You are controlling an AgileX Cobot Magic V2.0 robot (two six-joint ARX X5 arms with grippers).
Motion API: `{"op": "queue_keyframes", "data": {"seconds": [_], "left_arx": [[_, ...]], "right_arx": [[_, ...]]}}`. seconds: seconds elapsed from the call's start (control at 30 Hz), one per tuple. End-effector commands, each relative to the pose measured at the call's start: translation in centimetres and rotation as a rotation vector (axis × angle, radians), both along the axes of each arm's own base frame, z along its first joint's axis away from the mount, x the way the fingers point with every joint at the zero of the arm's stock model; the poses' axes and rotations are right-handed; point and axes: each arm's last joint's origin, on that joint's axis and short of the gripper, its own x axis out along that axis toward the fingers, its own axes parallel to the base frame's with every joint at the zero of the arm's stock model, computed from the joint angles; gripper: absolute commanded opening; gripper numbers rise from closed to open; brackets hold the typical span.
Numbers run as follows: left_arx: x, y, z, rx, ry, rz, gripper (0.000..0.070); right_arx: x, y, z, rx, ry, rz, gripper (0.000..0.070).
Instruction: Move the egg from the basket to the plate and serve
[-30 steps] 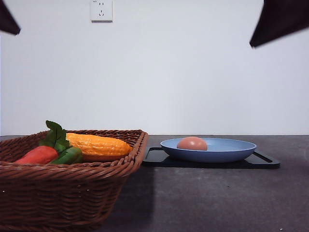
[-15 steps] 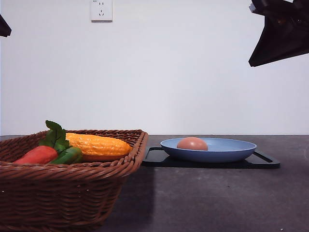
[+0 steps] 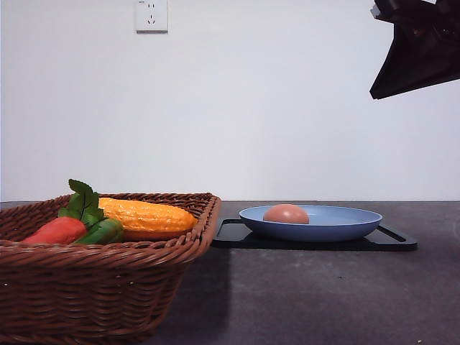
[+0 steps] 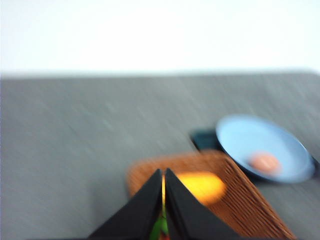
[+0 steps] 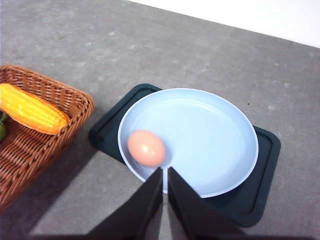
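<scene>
— What sits on the black tray (image 5: pixel 260 200)?
— The blue plate (image 5: pixel 210 135), with the egg (image 5: pixel 146 148) lying in it near the rim on the basket's side.
— And the basket (image 5: pixel 30 145)?
— Just beside the tray on the grey table (image 5: pixel 150 45), apart from it — a corn cob (image 5: pixel 32 109) lies inside.
— The right gripper (image 5: pixel 164 181)?
— Fingertips nearly together, high in the air, well short of the plate on the near side.
</scene>
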Motion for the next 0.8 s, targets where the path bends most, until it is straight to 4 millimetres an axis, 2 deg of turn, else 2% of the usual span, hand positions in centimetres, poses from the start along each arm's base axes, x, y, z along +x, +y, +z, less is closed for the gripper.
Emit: {"op": "queue_keyframes", "data": {"seconds": [0.0, 0.13, 0.27, 0.53, 0.77], "left_arx": [[-0.5, 0.6, -0.3, 0.058, -0.052, 0.051, 0.0], [-1.4, 1.7, -2.0, 0.107, -0.101, 0.176, 0.0], [-1.4, 2.2, -4.7, 0.102, -0.102, 0.267, 0.0], [0.8, 2.6, -10.3, -0.007, -0.042, 0.315, 0.0], [1.4, 2.6, -12.9, -0.029, 0.033, 0.321, 0.0]], "right_arx": [[0.1, 0.2, 0.4, 0.015, -0.008, 0.003, 0.0], [0.1, 0.2, 0.4, 0.015, -0.008, 0.003, 0.0], [0.1, 0.2, 0.4, 0.015, -0.008, 0.003, 0.0], [0.1, 0.2, 0.4, 0.017, -0.012, 0.002, 0.0], [0.1, 0.2, 0.4, 0.019, -0.015, 0.003, 0.0]]}}
